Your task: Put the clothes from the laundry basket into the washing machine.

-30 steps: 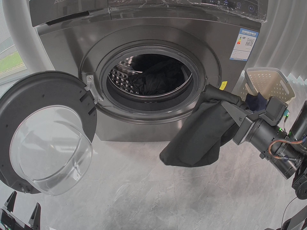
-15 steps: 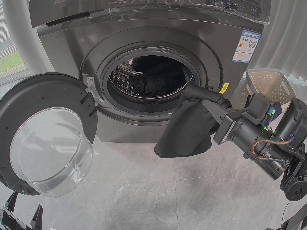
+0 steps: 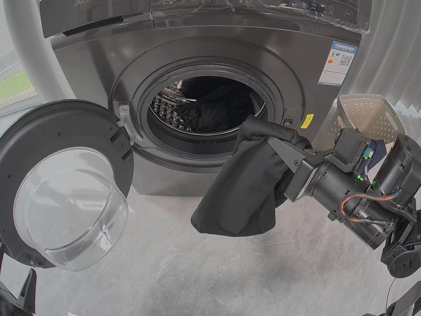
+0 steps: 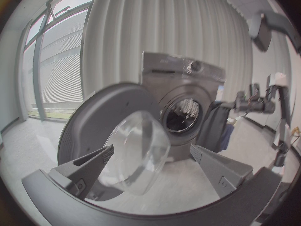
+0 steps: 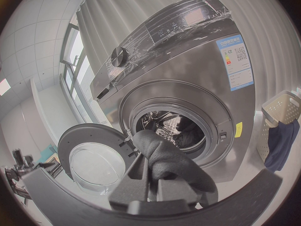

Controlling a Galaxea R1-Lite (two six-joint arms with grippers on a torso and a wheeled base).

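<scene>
While the door (image 3: 57,128) stands open, a black garment (image 3: 245,185) is clamped in the right gripper (image 3: 275,143).
It is hung before the washing machine (image 3: 131,49) opening; the left gripper (image 4: 150,149) is spread wide, empty.

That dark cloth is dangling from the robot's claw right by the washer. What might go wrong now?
The black garment hangs from the right gripper mostly below the drum opening, so its lower part could catch on the door seal or end up draped outside. The gripper pinches just one top fold, so the garment might slip to the floor.
</scene>
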